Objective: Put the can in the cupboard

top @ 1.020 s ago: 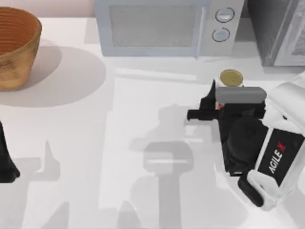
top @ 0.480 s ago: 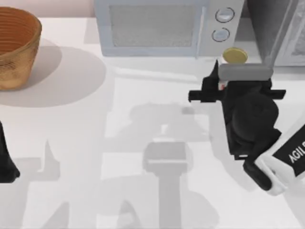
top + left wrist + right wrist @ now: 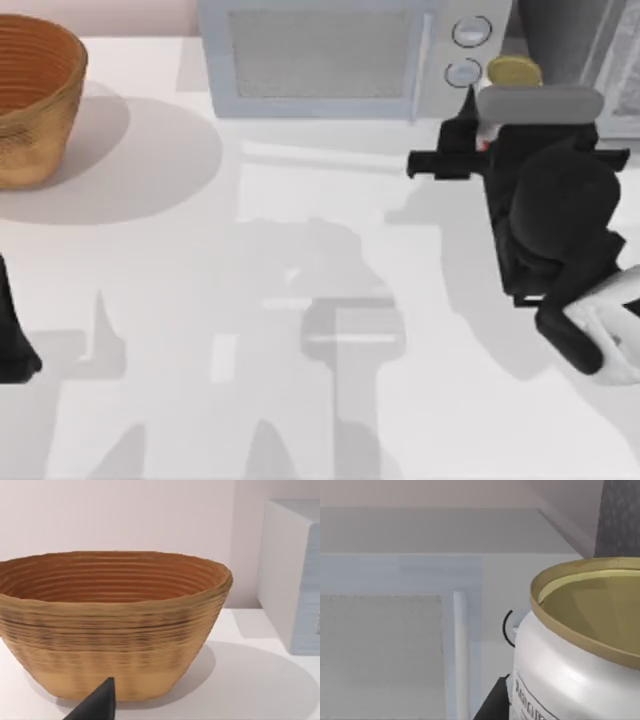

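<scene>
The right gripper (image 3: 497, 112) is grasping the can (image 3: 514, 72) and carrying it above the counter (image 3: 300, 300) at the far right, in front of the microwave's (image 3: 330, 60) knob panel. From above, the can's gold lid is showing just beyond the gripper's grey crossbar, beside the lower knob (image 3: 462, 72) and just left of the cupboard (image 3: 575, 40), whose dark speckled side and pale door frame are filling the far right corner. In the right wrist view the can (image 3: 570, 670) is sitting close to the camera, upright or nearly so, white body below and gold lid on top, with the microwave door (image 3: 385, 645) behind it and a strip of the cupboard's speckled side (image 3: 620, 520) beyond.

The step in hand looks like the carry: the can is off the counter and nearly level with the cupboard, but not yet inside. Whether the door is open I cannot tell from here. The next move seems to call for swinging the can further right, clear of the microwave's corner, and lining it up with the cupboard's opening before letting go.

The left gripper (image 3: 15, 340) is sitting parked at the near left edge, facing the wicker basket (image 3: 110, 625); whether it is released or clenched I cannot tell.
</scene>
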